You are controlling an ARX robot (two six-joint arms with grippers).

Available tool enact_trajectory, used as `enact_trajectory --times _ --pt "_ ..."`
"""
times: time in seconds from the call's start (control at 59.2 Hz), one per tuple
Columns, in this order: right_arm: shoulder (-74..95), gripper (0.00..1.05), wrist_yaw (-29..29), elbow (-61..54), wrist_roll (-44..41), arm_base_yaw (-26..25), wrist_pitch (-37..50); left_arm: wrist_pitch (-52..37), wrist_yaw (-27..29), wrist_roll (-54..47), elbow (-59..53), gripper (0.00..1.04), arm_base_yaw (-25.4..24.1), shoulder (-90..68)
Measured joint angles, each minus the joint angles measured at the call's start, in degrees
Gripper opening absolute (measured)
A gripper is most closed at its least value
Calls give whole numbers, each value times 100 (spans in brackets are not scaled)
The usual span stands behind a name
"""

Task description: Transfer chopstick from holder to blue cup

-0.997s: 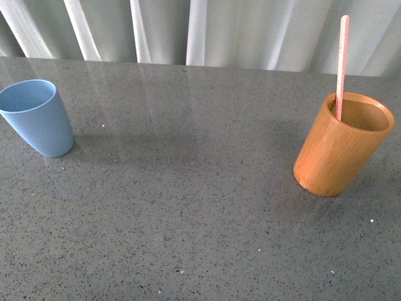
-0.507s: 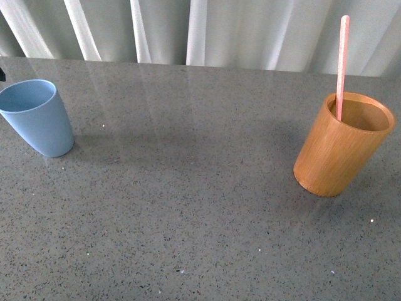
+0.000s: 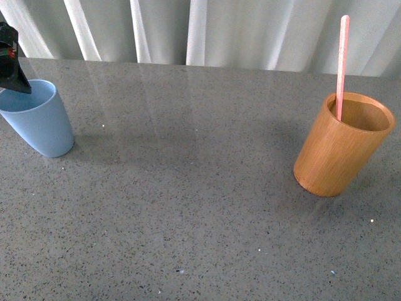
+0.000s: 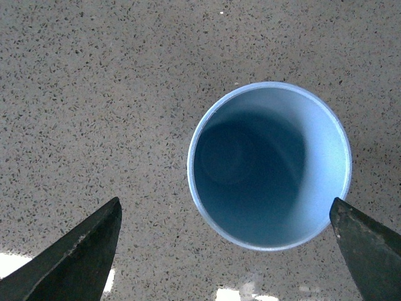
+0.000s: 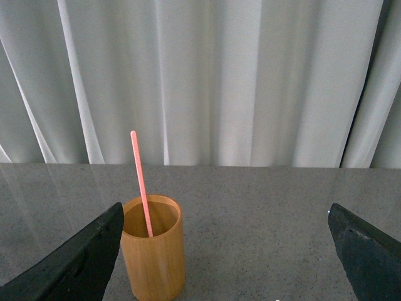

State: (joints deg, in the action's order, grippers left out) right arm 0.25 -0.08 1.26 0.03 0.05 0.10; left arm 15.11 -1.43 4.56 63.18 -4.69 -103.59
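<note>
The light blue cup stands at the far left of the grey table, empty inside in the left wrist view. My left gripper hangs just above its rim, open, with the dark fingertips wide apart over it. The orange-brown holder stands at the right with one pink chopstick upright in it. In the right wrist view the holder and chopstick lie ahead, near one fingertip of my open right gripper. The right gripper is out of the front view.
The speckled grey table stretches between cup and holder. White curtains hang along its far edge.
My left gripper has come into the front view at the top left, above the blue cup. The cup, holder and chopstick have not moved.
</note>
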Motion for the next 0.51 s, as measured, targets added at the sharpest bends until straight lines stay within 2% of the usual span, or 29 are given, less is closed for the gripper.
enact_trajectory --times 0.507 --pt "0 95 0 0 -2 0 0 -37 625 -181 385 98 223 -640"
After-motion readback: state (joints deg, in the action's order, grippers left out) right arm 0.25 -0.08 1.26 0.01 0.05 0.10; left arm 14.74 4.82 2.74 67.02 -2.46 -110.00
